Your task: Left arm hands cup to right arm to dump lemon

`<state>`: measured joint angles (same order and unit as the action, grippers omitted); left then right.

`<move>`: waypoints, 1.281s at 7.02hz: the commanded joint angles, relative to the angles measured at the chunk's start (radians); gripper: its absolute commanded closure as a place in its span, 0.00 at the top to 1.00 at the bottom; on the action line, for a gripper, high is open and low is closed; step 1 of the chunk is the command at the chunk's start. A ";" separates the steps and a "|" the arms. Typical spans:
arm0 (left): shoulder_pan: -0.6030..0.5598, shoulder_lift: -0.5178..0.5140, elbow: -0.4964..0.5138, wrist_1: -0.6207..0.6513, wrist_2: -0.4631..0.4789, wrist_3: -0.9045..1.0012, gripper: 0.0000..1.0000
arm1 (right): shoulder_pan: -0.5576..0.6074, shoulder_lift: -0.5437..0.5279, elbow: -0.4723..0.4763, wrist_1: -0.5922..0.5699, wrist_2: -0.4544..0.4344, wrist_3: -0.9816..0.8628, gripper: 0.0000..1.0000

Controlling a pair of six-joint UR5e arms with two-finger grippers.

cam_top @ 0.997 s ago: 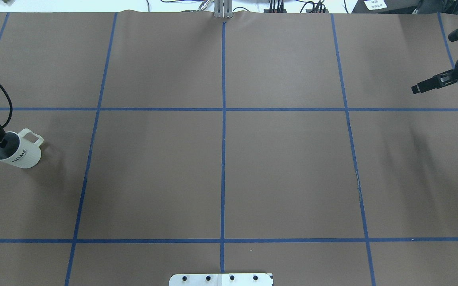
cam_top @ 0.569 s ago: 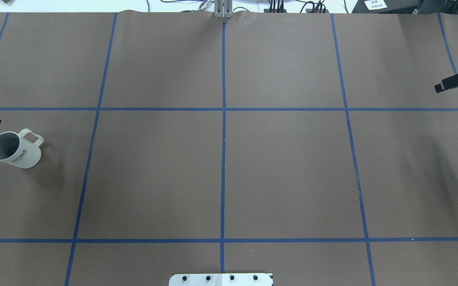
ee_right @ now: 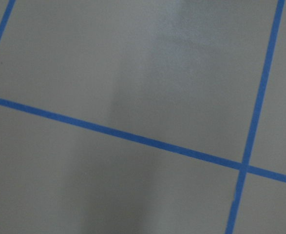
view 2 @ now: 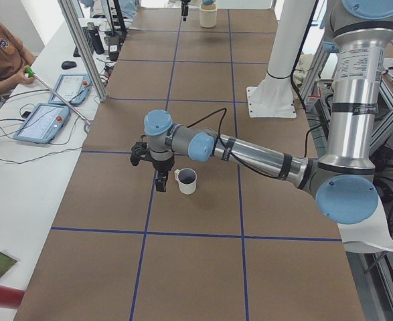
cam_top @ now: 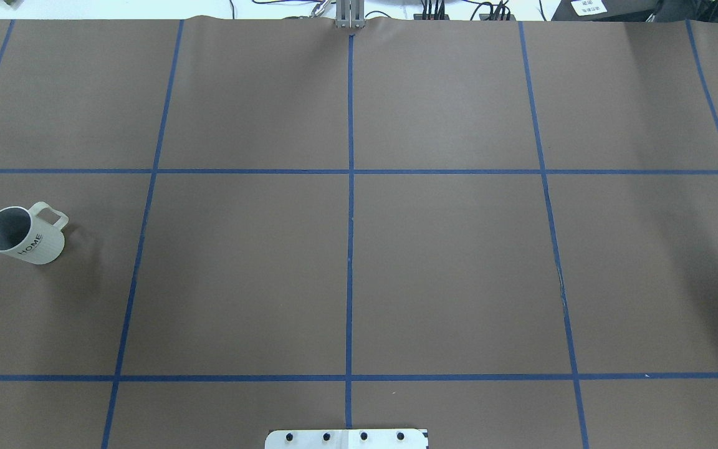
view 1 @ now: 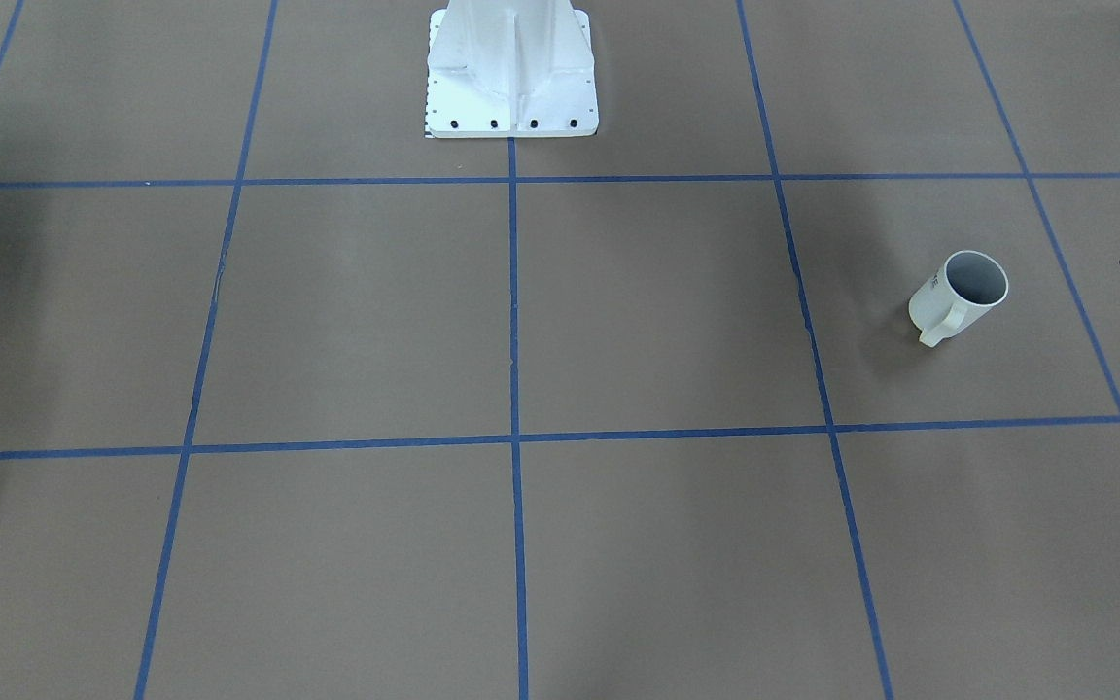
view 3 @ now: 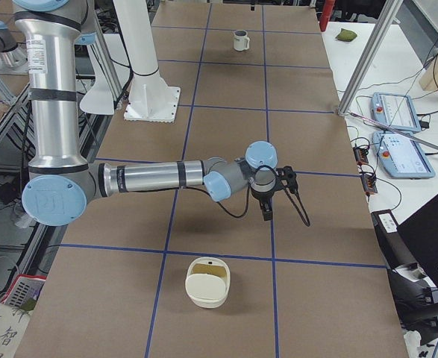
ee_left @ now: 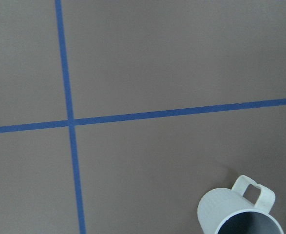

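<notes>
There was the cup (cam_top: 23,236), upright on the brown table (cam_top: 446,268), way out at the robot's left end inside a taped square. Its mouth was open and grey inside, the squared handle turned away from the robot and the word HOME facing back toward it. The left gripper (view 2: 161,184) hung well above it and off to one side, fingers pointing down, not touching the cup. From the side camera I could not tell whether those fingers were apart or together, and the front view caught only a black scrap at the frame's edge. The left wrist view looked down past the cup's rim and handle at a crossing of blue tape (ee_left: 70,121). Over at the other end, the right gripper (view 3: 267,212) pointed down above the table too, and whether it was spread or pinched I could not tell either. A cream tub (view 3: 207,281) sat on the table near it, apart. A person (view 2: 2,57) sat at the side bench (view 2: 22,154).
</notes>
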<state>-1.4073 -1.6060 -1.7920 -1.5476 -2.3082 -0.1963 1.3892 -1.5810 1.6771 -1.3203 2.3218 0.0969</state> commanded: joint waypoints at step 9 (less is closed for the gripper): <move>-0.124 0.034 0.094 0.038 -0.024 0.074 1.00 | 0.156 -0.154 0.138 -0.232 -0.001 -0.220 1.00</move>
<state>-1.5293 -1.5690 -1.6957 -1.5094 -2.3387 -0.1297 1.5446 -1.7357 1.8155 -1.5534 2.3219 -0.1296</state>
